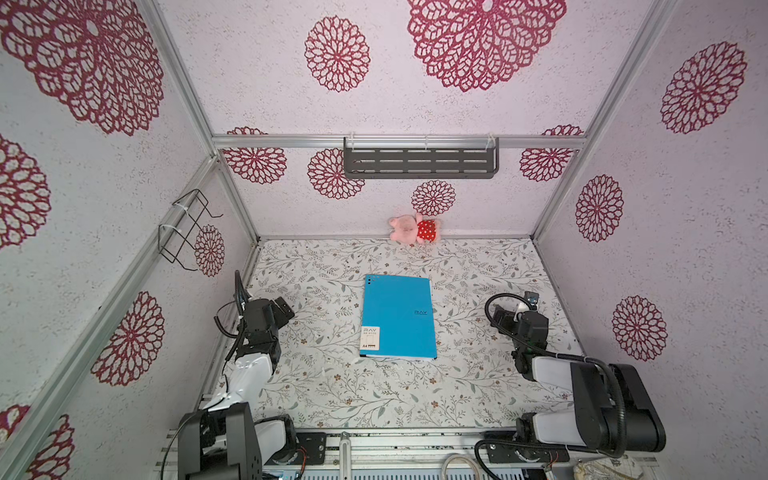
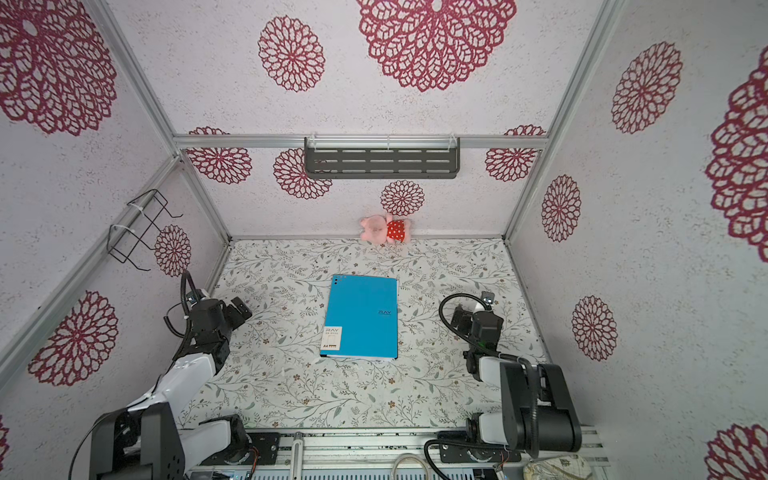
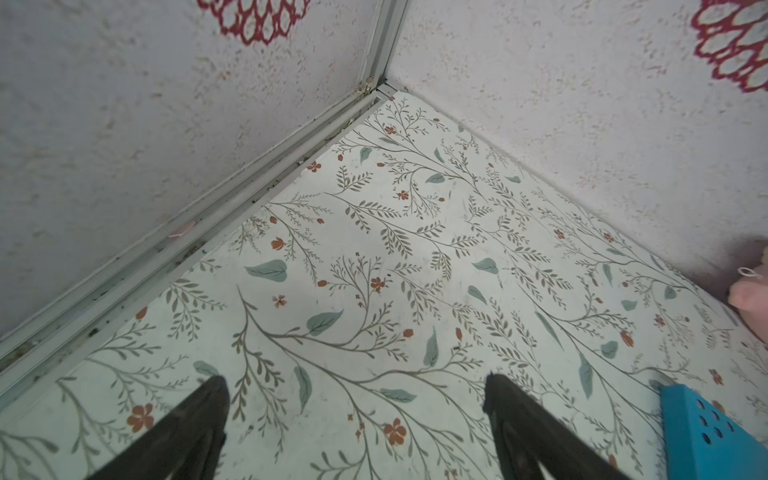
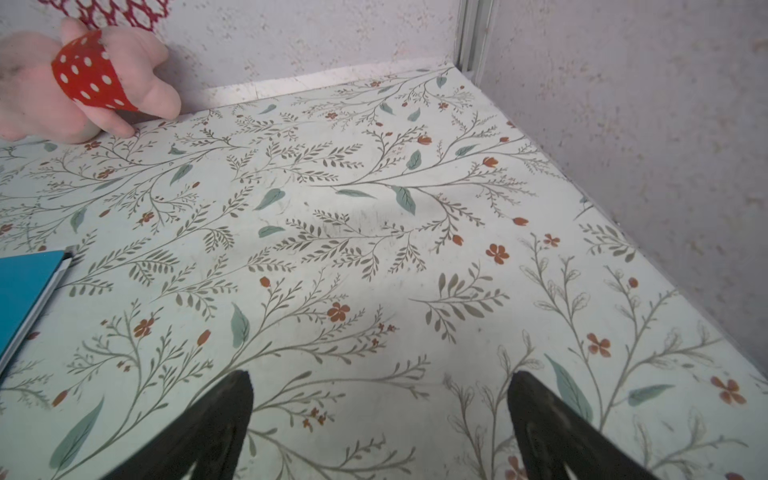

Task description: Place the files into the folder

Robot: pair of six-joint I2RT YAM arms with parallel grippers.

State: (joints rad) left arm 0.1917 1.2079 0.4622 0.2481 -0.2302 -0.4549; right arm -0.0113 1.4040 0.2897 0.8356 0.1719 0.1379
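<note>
The closed blue folder (image 1: pixel 397 318) lies flat at the middle of the tabletop (image 1: pixel 332 395), white files (image 4: pixel 45 291) edging out beneath its cover, while the left pincer (image 3: pixel 355 382) and right pincer (image 4: pixel 380 378) hang wide and empty either side, the work seemingly finished.

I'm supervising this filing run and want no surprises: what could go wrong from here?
1. The folder lies closed and flat. A white paper edge peeks from its side, so a nudge might slide sheets out.
2. The left gripper and right gripper are open and empty on either side. Lifting so thin a cover may drag the whole folder.
3. A reach to the back could bump the plush pig.
</note>
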